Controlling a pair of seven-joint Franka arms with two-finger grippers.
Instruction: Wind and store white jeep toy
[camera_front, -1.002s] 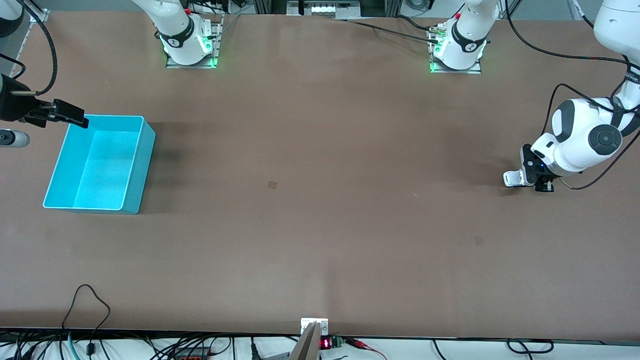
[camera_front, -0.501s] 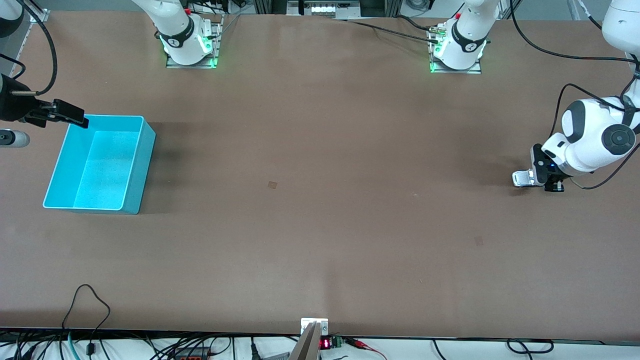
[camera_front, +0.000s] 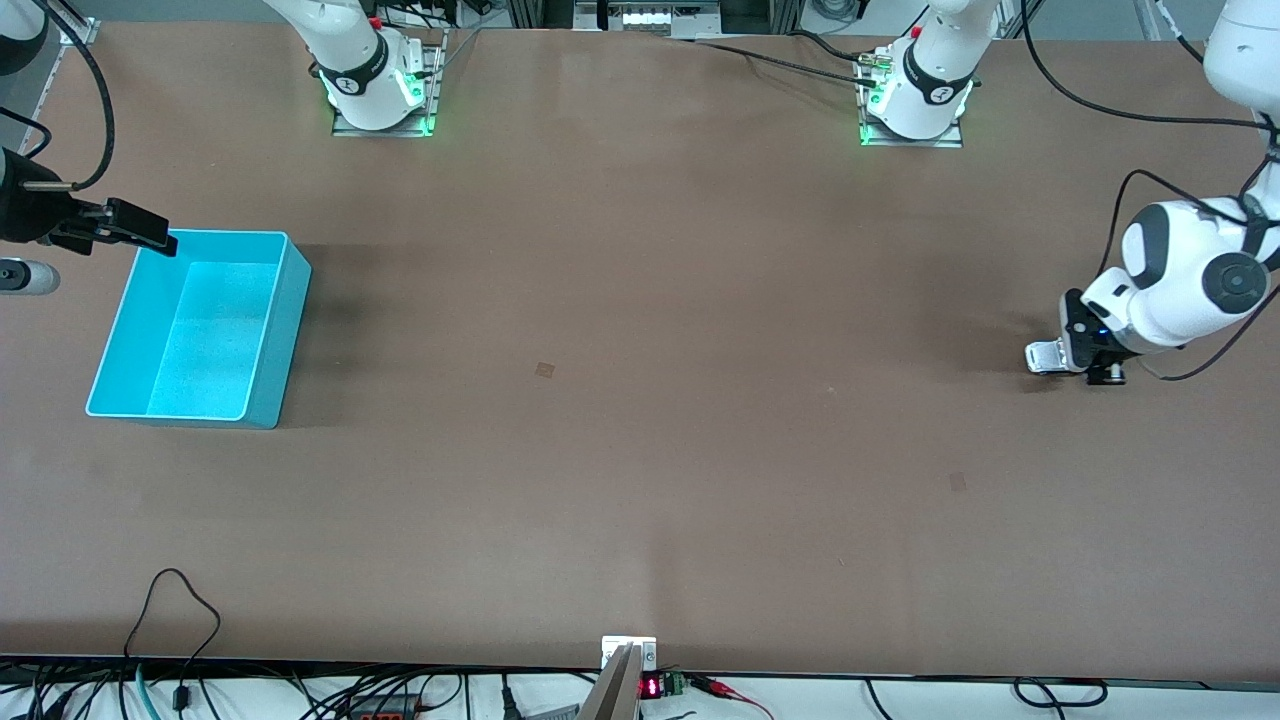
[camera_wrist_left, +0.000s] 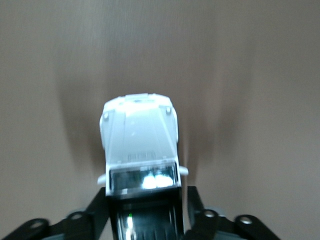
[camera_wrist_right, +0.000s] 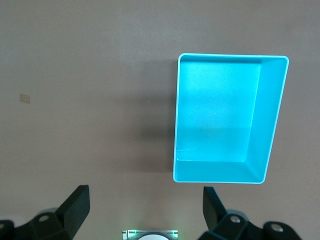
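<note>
The white jeep toy (camera_front: 1043, 357) is a small white car with a black roof. It sits between the fingers of my left gripper (camera_front: 1078, 360), low over the table toward the left arm's end. In the left wrist view the jeep (camera_wrist_left: 140, 140) points away from the gripper (camera_wrist_left: 145, 212), whose black fingers (camera_wrist_left: 197, 202) stand open on either side of its black rear. I cannot tell whether its wheels touch the table. The turquoise bin (camera_front: 290, 300) stands empty toward the right arm's end. My right gripper (camera_front: 125, 228) waits open and empty above the bin's corner; in the right wrist view (camera_wrist_right: 145, 210) it hangs beside the bin (camera_wrist_right: 267, 125).
The two arm bases (camera_front: 375, 95) (camera_front: 915, 100) stand at the table edge farthest from the front camera. Cables (camera_front: 180, 610) hang at the nearest edge. A small dark mark (camera_front: 544, 369) lies mid-table.
My left gripper has drawn the jeep a short way toward the left arm's end of the table, and is now opening. The right arm and bin have not moved.
</note>
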